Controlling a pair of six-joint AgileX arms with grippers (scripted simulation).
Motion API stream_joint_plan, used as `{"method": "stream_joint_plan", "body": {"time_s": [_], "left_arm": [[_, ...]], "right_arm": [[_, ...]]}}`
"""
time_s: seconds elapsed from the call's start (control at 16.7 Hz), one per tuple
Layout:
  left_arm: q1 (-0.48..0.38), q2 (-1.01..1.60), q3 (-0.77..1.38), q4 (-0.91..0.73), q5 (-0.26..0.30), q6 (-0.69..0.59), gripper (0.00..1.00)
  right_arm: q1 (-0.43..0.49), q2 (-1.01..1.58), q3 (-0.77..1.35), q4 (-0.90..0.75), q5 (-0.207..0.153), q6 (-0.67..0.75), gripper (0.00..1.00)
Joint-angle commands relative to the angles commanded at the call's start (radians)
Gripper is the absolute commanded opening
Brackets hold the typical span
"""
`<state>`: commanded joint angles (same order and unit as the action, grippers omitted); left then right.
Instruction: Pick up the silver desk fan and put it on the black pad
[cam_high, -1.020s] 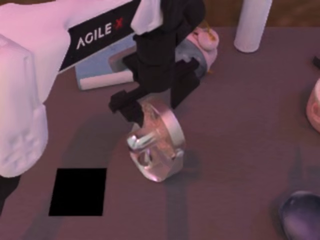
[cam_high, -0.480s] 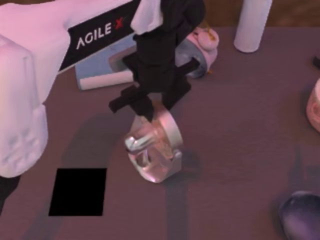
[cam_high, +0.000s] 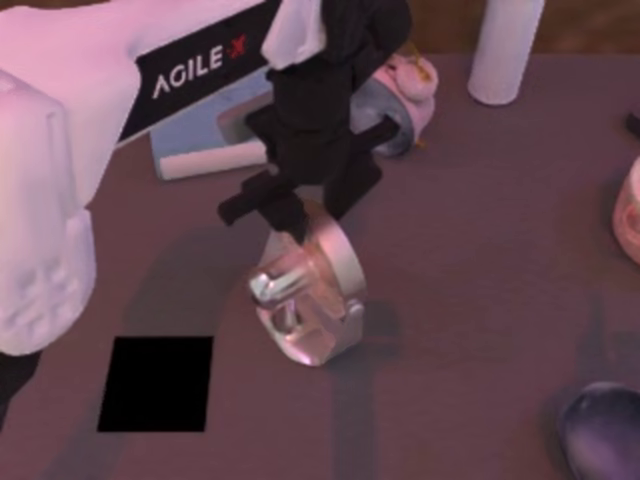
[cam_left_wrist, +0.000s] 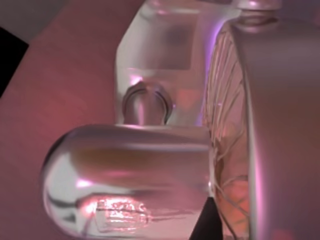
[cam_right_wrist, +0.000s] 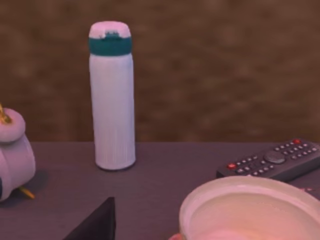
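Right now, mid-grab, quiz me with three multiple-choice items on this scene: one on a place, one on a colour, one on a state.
1. Where does the pad lie from the fan in the top view?
A. Lower left
B. Upper right
C. Straight above

2. What colour is the band round the top of the white bottle?
A. Red
B. Teal
C. Yellow

3. What is the left gripper doing?
A. Parked off the table
B. Resting on the pad
C. Closed on the fan's rim

Answers:
1. A: the black square sits toward the top view's lower left, apart from the fan.
2. B: the right wrist view shows a teal band under a white cap.
3. C: in the top view its fingers pinch the ring's upper edge, and the left wrist view is filled by the fan close up.
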<state>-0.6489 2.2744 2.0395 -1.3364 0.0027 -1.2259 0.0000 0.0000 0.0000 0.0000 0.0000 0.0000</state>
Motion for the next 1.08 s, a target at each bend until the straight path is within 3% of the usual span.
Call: {"method": "stream_joint_plan", "body": {"time_s": [0.54,0.9,1.08], "left_arm": [[0.017,0.032,0.246,-0.213,0.000,-0.002,0.00],[0.012,0.025,0.249,-0.218,0.000,0.010,0.00],[0.014,-0.011,0.218,-0.208,-0.003,0.104,0.00]], "right_arm": [[0.000,0.000,0.000,0.000,0.000,0.000,1.00],[0.000,0.000,0.000,0.000,0.000,0.000,1.00],[0.000,0.000,0.000,0.000,0.000,0.000,1.00]]}}
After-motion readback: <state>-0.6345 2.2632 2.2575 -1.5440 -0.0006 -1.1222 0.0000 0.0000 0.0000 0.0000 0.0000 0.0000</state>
